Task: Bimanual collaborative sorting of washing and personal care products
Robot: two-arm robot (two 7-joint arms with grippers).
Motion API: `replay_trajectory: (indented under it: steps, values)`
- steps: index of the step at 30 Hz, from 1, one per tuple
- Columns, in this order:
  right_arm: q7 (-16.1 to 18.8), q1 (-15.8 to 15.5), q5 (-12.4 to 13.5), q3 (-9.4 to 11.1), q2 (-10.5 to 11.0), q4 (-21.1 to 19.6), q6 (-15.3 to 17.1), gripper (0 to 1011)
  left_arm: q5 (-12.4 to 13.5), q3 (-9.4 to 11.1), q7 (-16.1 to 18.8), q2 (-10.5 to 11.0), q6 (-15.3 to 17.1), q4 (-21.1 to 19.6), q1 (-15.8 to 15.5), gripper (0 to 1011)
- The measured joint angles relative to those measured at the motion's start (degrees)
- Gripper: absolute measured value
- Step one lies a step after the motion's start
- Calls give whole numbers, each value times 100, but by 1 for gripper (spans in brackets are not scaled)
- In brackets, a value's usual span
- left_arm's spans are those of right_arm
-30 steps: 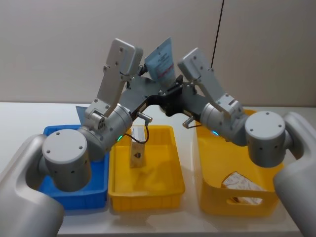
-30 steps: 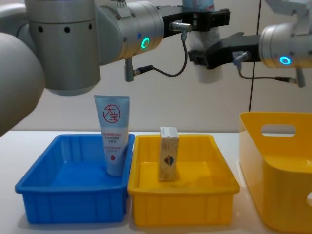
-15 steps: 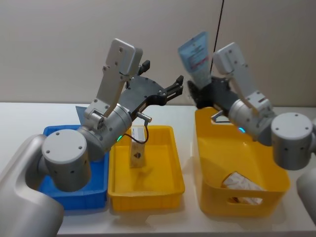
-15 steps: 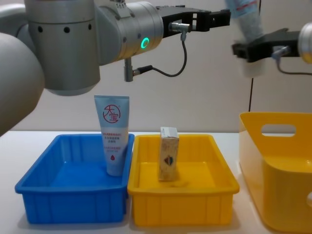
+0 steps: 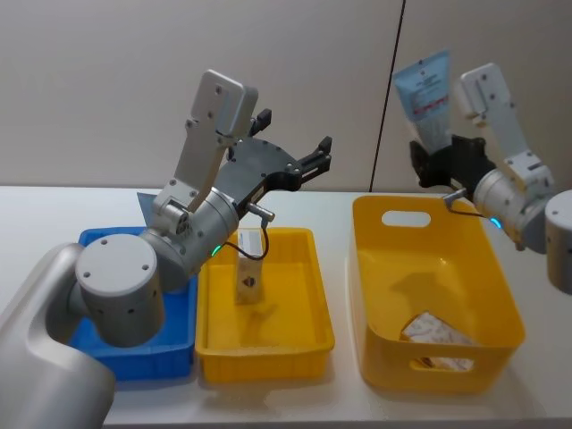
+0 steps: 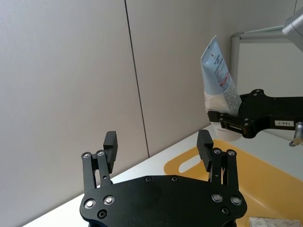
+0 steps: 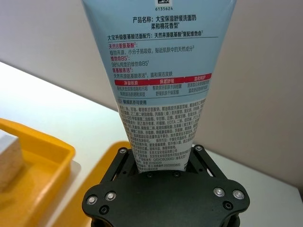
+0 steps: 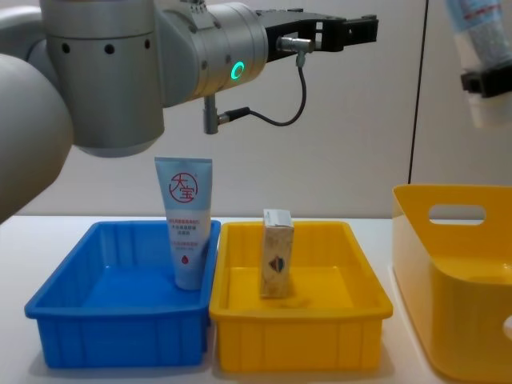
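Held tube: pale blue, back label in Chinese print with red headings and the number 6135624 read in the right wrist view; carried cap-down.
Right gripper: pinched on the held tube near its cap, raised above the far rim of the yellow basket.
Left gripper: fingers spread wide, nothing between them, raised above the yellow tray; the held tube is seen well beyond it.
Second tube: red round logo shown in the chest view, stood upright in the blue tray, below the left gripper.
Cream carton: dark emblem, upright in the yellow tray.
Soft pack: whitish, seen on the basket floor in the head view.
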Motion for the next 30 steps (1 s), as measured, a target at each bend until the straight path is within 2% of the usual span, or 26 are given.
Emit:
replay_trajectory:
  steps: [17, 26, 27, 30]
  values:
    - [364, 407, 150, 211, 131, 550, 1156, 256, 0, 0, 2, 0, 0, -1, 0, 1002]
    - [696, 699, 264, 219, 140, 1054, 1670, 248, 0, 0, 2, 0, 0, -1, 0, 1001]
    - [807, 781, 299, 199, 137, 1212, 1792, 248, 0, 0, 2, 0, 0, -1, 0, 1001]
    - [912, 876, 330, 174, 134, 1384, 1897, 248, 0, 0, 2, 0, 0, -1, 0, 1002]
